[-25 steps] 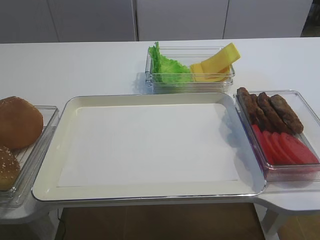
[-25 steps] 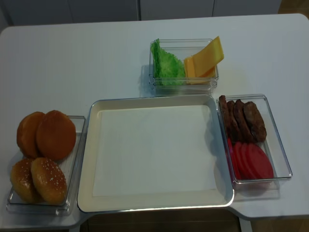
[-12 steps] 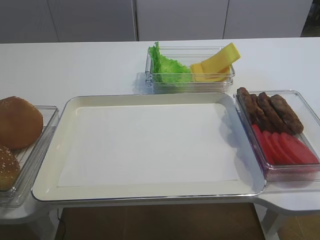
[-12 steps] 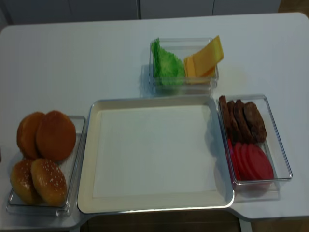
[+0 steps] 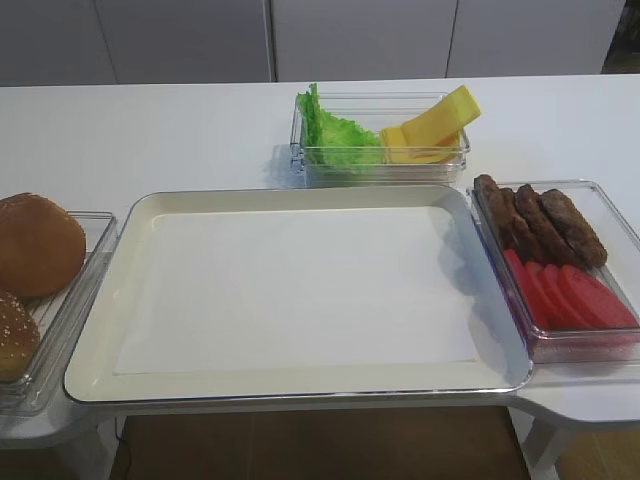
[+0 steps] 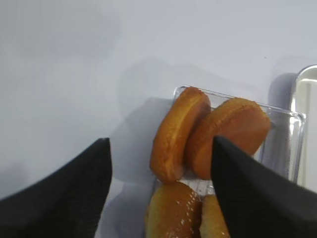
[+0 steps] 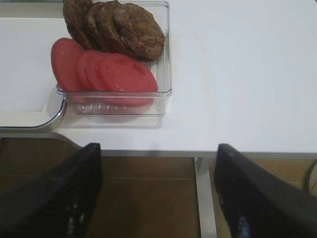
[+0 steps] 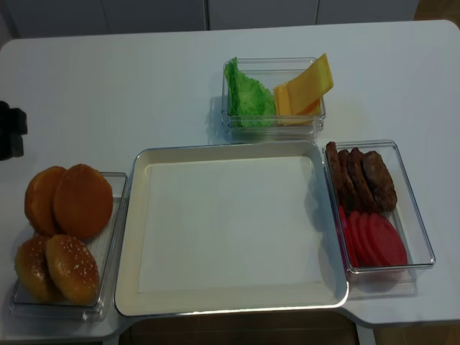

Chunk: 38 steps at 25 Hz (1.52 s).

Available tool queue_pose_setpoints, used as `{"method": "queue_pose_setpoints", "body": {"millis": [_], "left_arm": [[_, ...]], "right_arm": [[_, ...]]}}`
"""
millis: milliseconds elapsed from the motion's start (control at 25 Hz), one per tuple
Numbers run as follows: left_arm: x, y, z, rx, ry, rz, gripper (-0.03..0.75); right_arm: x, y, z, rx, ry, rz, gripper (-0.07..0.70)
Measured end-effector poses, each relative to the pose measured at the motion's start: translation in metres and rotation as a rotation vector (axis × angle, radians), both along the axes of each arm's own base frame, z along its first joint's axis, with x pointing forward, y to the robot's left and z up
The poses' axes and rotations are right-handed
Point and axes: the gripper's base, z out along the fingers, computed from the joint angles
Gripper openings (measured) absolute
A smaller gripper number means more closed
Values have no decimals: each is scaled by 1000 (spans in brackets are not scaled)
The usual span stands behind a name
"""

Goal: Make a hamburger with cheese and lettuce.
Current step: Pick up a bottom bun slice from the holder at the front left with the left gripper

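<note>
Green ruffled lettuce [image 5: 335, 135] [image 8: 248, 93] and leaning yellow-orange cheese [image 5: 430, 125] [image 8: 305, 86] share a clear tub at the back. The hamburger is not yet put together. My left gripper [image 8: 8, 131] shows at the far left table edge, behind the bun tub [image 8: 115, 215]. In the left wrist view it [image 6: 159, 144] stands open above two plain brown buns [image 6: 181, 134] leaning on edge, with sesame buns [image 6: 173, 213] nearer. My right gripper [image 7: 158, 148] is open and holds nothing, out past the table's front edge.
A large cream tray [image 5: 300, 195] [image 8: 230, 151] lined with white paper fills the middle. Right of it a clear tub holds brown patties [image 5: 540, 220] [image 7: 119, 25] and red tomato slices [image 5: 570, 295] [image 7: 104, 72]. White cabinets stand behind the table.
My left gripper has come into the overhead view at the far left edge, behind the bun tub. The food and the tray have not moved.
</note>
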Motion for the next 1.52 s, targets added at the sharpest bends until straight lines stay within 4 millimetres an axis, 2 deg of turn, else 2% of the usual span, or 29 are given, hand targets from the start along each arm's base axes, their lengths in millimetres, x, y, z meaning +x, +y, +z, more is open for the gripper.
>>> {"method": "queue_pose_setpoints", "body": {"millis": [240, 520, 840, 1520], "left_arm": [[29, 12, -7, 66, 128, -114, 465], [52, 24, -24, 9, 279, -268, 465], [63, 29, -40, -47, 328, -350, 465], [78, 31, -68, -110, 394, -389, 465]], "right_arm": [[0, 0, 0, 0, 0, 0, 549], [0, 0, 0, 0, 0, 0, 549], [0, 0, 0, 0, 0, 0, 549], [0, 0, 0, 0, 0, 0, 549]]}}
